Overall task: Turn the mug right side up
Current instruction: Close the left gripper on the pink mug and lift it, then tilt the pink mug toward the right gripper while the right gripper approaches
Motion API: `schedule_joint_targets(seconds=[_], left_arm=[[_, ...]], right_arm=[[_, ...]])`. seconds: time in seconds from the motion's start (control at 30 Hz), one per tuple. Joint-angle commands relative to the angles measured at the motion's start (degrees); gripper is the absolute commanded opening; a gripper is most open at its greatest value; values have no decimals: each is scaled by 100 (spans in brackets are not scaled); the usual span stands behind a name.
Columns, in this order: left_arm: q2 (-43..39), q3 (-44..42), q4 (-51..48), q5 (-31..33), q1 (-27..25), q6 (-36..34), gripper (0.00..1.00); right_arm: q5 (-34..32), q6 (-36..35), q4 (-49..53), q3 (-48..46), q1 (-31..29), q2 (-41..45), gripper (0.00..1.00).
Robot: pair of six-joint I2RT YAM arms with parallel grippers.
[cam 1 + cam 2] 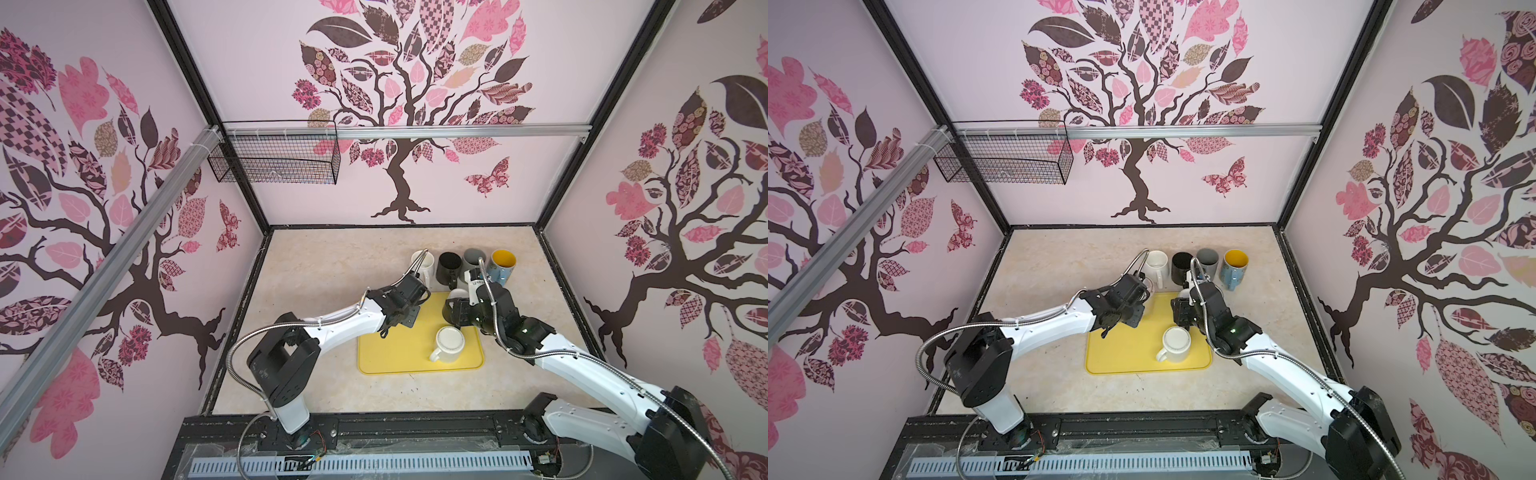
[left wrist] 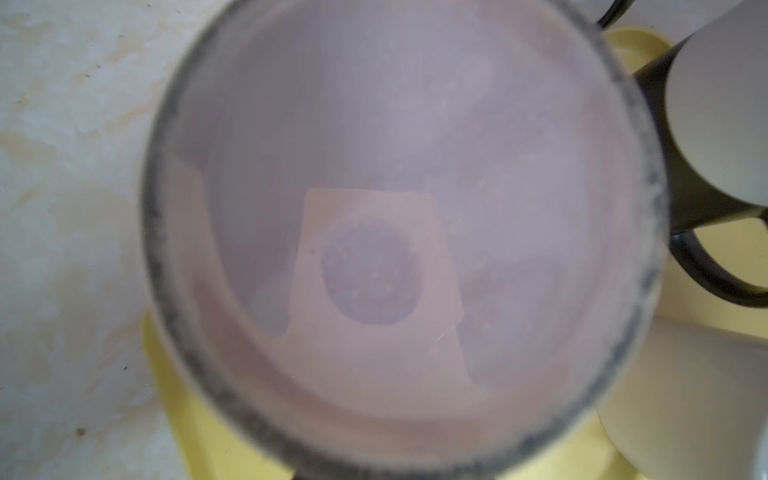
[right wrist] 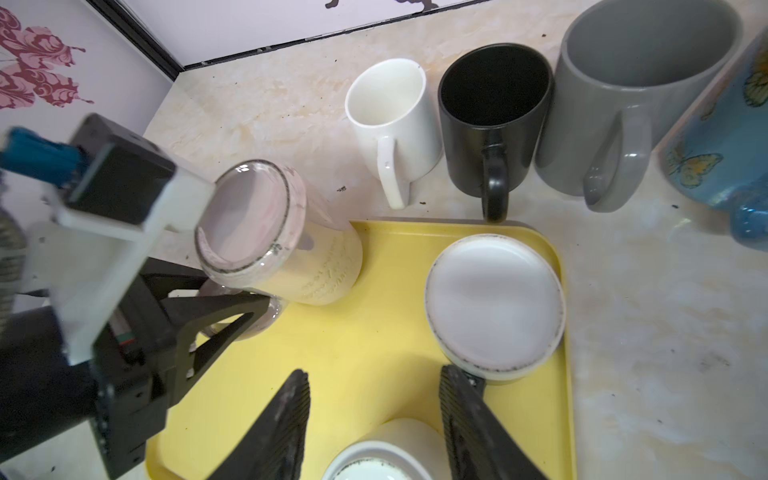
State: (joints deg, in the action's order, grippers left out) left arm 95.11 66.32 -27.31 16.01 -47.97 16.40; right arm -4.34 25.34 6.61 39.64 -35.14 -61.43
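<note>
Marble-patterned worktop point(image 1: 332, 257): the left hand point(image 3: 245, 309) is pinching the cream mug point(image 3: 291, 257), tilting it over the far corner of the yellow tray point(image 3: 374, 299). The right hand point(image 3: 374, 372) is hovering spread and empty. A slipping glaze could be sending it onto the inverted mug point(image 3: 494, 299).

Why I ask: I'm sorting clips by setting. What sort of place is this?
Probably a robot test booth, not a real kitchen: tree-print walls box in a marble-look table, two robot arms are mounted on a black rail at its front edge, and a row of mugs stands behind a yellow tray.
</note>
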Motion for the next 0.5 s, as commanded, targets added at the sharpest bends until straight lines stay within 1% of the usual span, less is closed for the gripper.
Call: schedule_joint_targets(seconds=[0.0,0.07,0.2,0.37,0.47], left_arm=[[-836,-320,711,246,6,103,0],[-1251,-513,875,143,5,216,0],[-2050,-890,1336,-282,30,481,0],[-3077,-1363,2137,-1086,187,1103,0],[-3534,-1650,2631,-1668,416,1597,0]], right_arm=[[445,139,-389,-81,7,131,54],[707,228,-557,-154,7,131,54],[1118,472,-879,-284,7,200,54],[1320,585,-1072,-343,11,347,55],[1521,699,-1209,-401,6,490,55]])
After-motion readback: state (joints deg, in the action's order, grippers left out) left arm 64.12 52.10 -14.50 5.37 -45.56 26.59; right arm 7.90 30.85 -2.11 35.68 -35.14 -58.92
